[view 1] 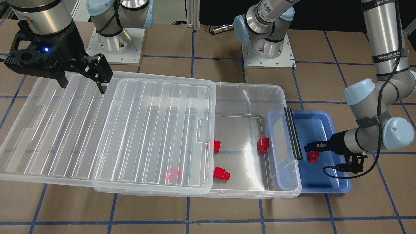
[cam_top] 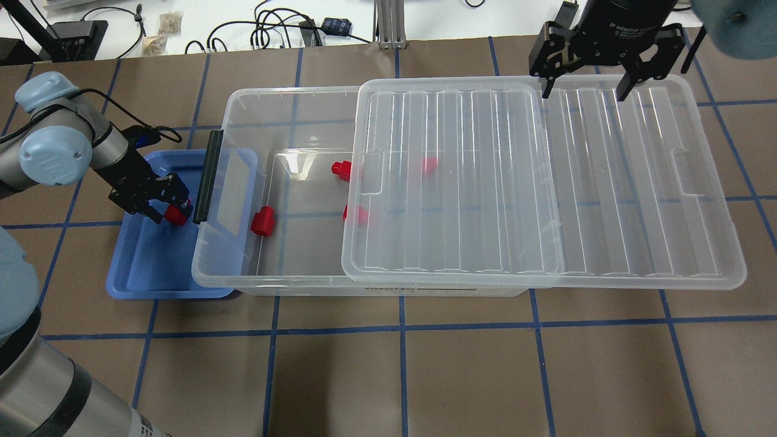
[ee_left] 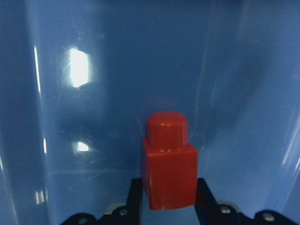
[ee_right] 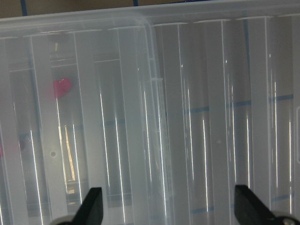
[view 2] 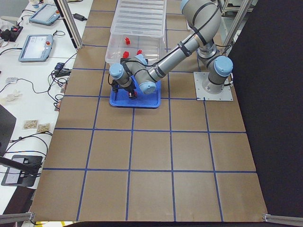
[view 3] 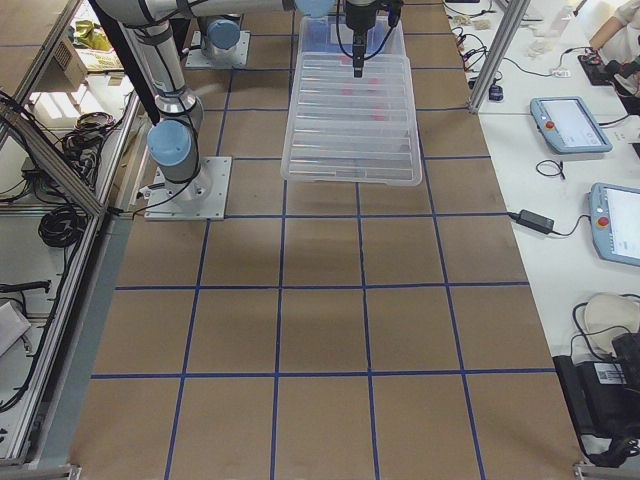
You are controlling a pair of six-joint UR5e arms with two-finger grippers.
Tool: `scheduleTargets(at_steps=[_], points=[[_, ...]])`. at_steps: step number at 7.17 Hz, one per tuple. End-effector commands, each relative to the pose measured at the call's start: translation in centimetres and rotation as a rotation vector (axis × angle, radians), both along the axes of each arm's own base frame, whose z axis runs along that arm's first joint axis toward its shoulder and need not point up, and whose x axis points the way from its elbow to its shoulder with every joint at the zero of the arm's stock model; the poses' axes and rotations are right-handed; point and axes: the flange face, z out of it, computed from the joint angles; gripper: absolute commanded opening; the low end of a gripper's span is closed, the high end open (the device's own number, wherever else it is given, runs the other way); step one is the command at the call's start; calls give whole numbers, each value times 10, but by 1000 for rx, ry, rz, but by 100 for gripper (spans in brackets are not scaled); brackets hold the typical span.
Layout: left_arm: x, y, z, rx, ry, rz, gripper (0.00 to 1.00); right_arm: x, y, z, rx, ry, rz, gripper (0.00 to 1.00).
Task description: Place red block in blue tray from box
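My left gripper (cam_top: 167, 206) is opening around a red block (cam_top: 177, 213), low over the blue tray (cam_top: 158, 267), near the box's black latch (cam_top: 205, 176). In the left wrist view the block (ee_left: 169, 161) sits between the fingers with the tray floor (ee_left: 93, 140) behind it. The clear box (cam_top: 243, 97) holds several more red blocks: one (cam_top: 263, 220) near the tray end, one (cam_top: 342, 169) at the lid's edge, others blurred under the lid. My right gripper (cam_top: 584, 91) is open and empty above the far edge of the lid (cam_top: 546, 182).
The ribbed clear lid is slid toward my right and hangs off the box's end, covering about half the box. The box's end overlaps the blue tray's edge. Both arm bases (view 1: 117, 42) stand on the brown table behind the box.
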Motion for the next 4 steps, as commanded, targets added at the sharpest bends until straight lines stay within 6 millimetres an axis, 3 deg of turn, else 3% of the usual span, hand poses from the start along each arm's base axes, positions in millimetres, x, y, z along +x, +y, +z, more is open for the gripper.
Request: scheduleTargets(at_steps=[1, 3, 4], points=[[7, -8, 51, -53, -118, -19, 100, -53, -14, -4, 15, 10, 22, 100], [-12, -10, 129, -149, -211, 6, 100, -153, -20, -14, 42, 2, -19, 100], [-35, 0, 167, -168, -224, 19, 100, -195, -14, -38, 82, -11, 22, 100]])
